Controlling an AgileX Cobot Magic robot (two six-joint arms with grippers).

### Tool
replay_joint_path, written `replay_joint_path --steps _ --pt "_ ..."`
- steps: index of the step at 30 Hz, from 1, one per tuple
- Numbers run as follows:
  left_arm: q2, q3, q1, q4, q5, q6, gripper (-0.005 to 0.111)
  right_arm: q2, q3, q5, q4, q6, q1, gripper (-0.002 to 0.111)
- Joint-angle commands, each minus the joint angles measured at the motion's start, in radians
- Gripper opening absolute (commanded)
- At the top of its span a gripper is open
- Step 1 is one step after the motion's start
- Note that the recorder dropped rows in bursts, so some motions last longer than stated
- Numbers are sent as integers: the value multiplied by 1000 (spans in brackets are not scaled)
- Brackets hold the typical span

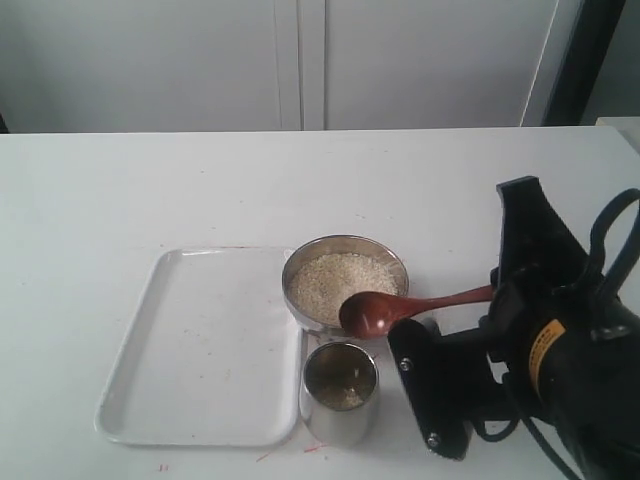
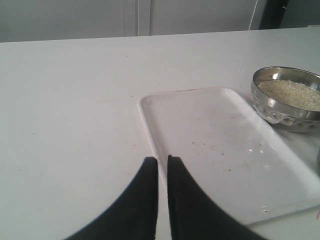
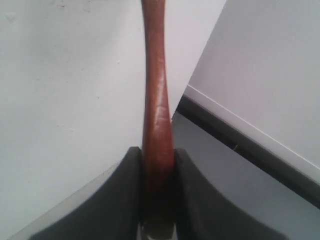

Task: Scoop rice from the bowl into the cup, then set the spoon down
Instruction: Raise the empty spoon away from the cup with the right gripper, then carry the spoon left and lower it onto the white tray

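White matte table (image 1: 120, 190); pale panelled wall (image 1: 150, 60) behind. Flat white plastic tray (image 1: 200, 350), rounded corners, a few specks on it. Touching its edge: shiny steel bowl (image 1: 345, 239), wide and shallow, holding a heap of off-white rice (image 1: 335, 280). Just in front, straight-sided steel cup (image 1: 338, 425), a little rice at its bottom. Right gripper (image 3: 157, 155) clamped on the handle of the glossy reddish wooden spoon (image 1: 385, 312); its oval head is over the bowl's near rim. Left gripper (image 2: 161, 160) closed to a thin slit, holding nothing, above the tray's edge.
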Motion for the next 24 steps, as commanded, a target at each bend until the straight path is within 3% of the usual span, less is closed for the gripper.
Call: replay_joint_path --steps 1,7,12,17,24 --pt "1 -6 -3 -10 -3 -5 14 -10 12 5 -126 35 -1 0" --pt "1 -6 -3 -10 -3 -5 14 -10 12 5 -24 44 -1 0" --pt "1 -6 -3 -10 -3 -5 14 -10 -21 5 168 376 -1 0" --pt "1 -6 -3 -10 -3 -5 14 -1 -192 5 563 949 -1 0" --pt "1 -6 -3 -10 -3 -5 14 99 -366 -80 656 1096 -4 0"
